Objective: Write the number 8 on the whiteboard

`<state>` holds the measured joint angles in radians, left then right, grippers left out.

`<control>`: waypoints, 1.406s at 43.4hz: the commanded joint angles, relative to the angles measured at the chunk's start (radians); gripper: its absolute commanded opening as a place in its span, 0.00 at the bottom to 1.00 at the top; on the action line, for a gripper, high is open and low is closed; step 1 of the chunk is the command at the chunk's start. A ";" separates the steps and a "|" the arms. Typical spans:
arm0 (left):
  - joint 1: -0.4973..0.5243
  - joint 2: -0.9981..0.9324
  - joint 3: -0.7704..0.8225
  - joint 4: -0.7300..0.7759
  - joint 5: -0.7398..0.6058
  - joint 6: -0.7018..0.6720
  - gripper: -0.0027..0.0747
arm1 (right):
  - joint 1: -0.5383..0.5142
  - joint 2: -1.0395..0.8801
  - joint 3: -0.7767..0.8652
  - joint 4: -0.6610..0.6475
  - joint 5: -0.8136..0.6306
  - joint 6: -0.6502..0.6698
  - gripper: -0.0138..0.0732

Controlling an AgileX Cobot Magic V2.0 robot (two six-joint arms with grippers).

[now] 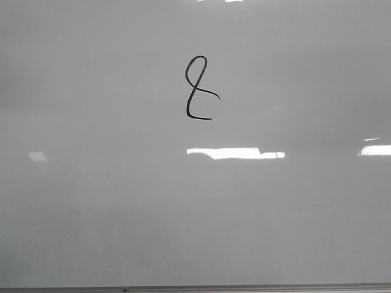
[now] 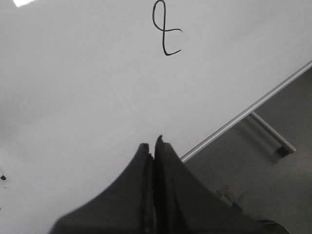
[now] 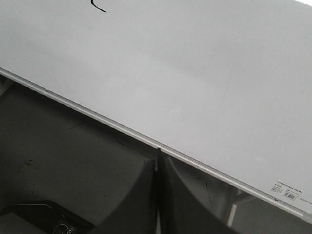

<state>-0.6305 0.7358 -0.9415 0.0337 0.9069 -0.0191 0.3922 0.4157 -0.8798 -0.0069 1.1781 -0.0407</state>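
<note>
The whiteboard fills the front view, glossy pale grey with glare patches. The number 8 is drawn on it in thin black marker, with a narrow closed upper loop and an open lower loop. It also shows in the left wrist view, far ahead of my left gripper, which is shut and empty over the board near its frame edge. My right gripper is shut and empty, at the board's frame edge. Only a stroke end of the figure shows there. Neither gripper shows in the front view.
The board's thin grey frame runs along the bottom of the front view. A dark grey surface lies past the frame in the left wrist view. A dark device sits on the dark surface in the right wrist view. A small label is on the board's corner.
</note>
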 commanded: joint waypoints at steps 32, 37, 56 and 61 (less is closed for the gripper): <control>0.634 -0.684 0.788 -0.024 -0.731 -0.001 0.01 | -0.005 0.010 -0.019 -0.015 -0.060 -0.001 0.03; 0.636 -0.717 0.866 -0.025 -0.835 -0.001 0.01 | -0.005 0.010 -0.019 -0.015 -0.060 -0.001 0.03; 0.654 -0.756 0.961 -0.025 -0.962 -0.001 0.01 | -0.005 0.011 -0.019 -0.015 -0.060 -0.001 0.03; 0.651 -0.756 0.961 -0.025 -0.962 -0.001 0.01 | -0.005 0.011 -0.019 -0.015 -0.060 -0.001 0.03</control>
<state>0.0206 -0.0059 0.0078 0.0177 0.0373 -0.0170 0.3922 0.4157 -0.8798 -0.0069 1.1781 -0.0407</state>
